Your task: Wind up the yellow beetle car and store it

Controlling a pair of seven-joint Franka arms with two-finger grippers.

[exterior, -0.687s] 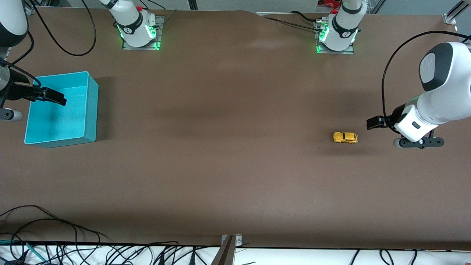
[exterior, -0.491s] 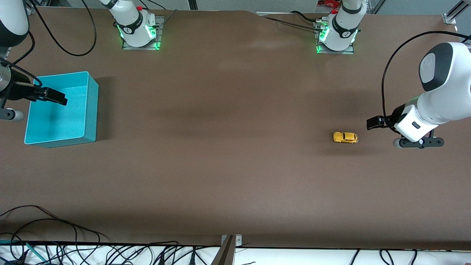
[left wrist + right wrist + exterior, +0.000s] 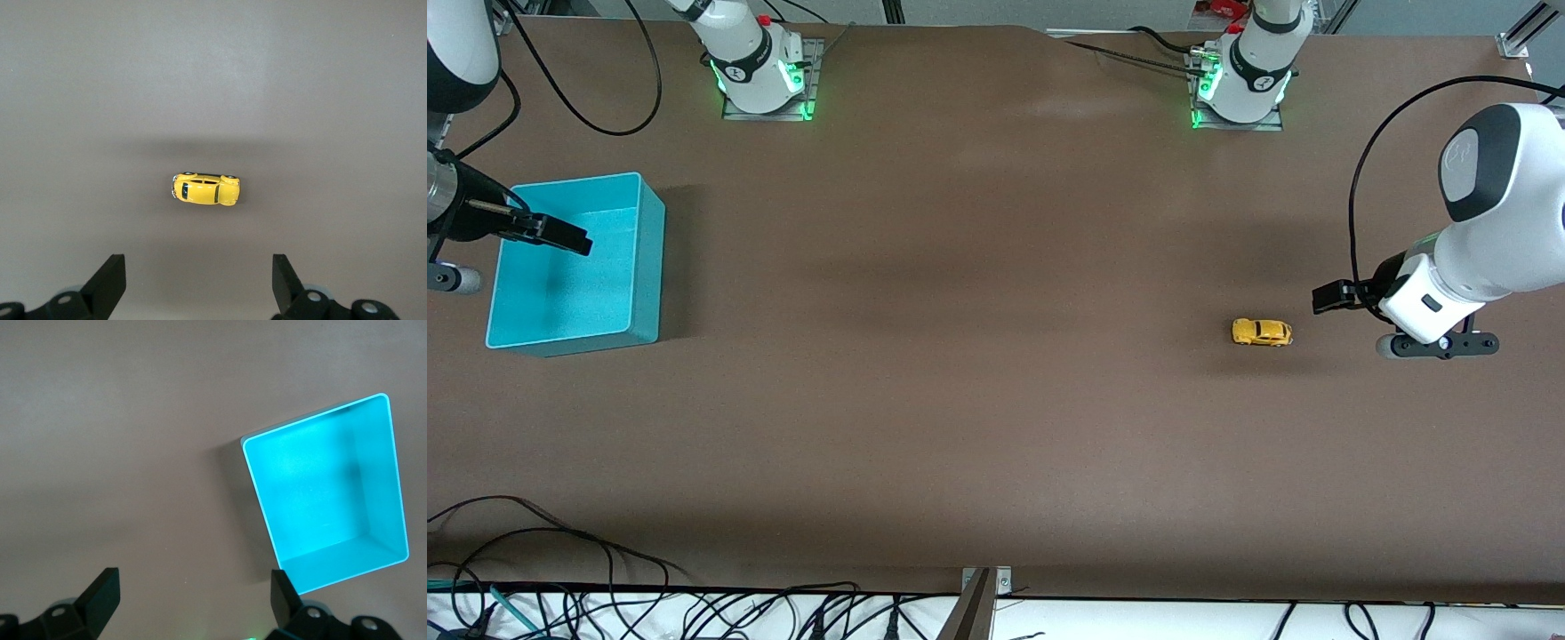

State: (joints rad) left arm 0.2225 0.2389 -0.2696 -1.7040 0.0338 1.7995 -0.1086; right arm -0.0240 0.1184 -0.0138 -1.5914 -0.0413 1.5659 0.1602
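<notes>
car: yellow beetle car [image 3: 1262, 332] is sitting on its wheels on the brown tabletop [image 3: 978, 356], toward the left arm's end, out in the open, nothing touching it.
car in left wrist view: the car [image 3: 203, 189] is showing from above, dark windows visible, lying crosswise to the two finger tips.
left gripper: left gripper [image 3: 1327, 297] is hanging in the air over bare tabletop just beside the car, toward the left arm's end of the tabletop, not touching it.
left fingers: the fingers [image 3: 110, 287] are standing spread wide, holding nothing; the car is showing between and ahead of the tips in the left wrist view.
right gripper: right gripper [image 3: 560, 236] is hovering over bare tabletop beside the teal bin [image 3: 640, 258].
right fingers: the fingers [image 3: 100, 593] are spread apart, gripping nothing.
bin: open-topped teal box, sitting on the tabletop at the right arm's end, well apart from the car; interior is looking bare in the right wrist view [image 3: 393, 487].
cables: black cables [image 3: 560, 569] are lying along the tabletop edge nearest the front camera.
bases: both arm bases [image 3: 760, 71] are glowing green at the tabletop edge farthest from the front camera.
</notes>
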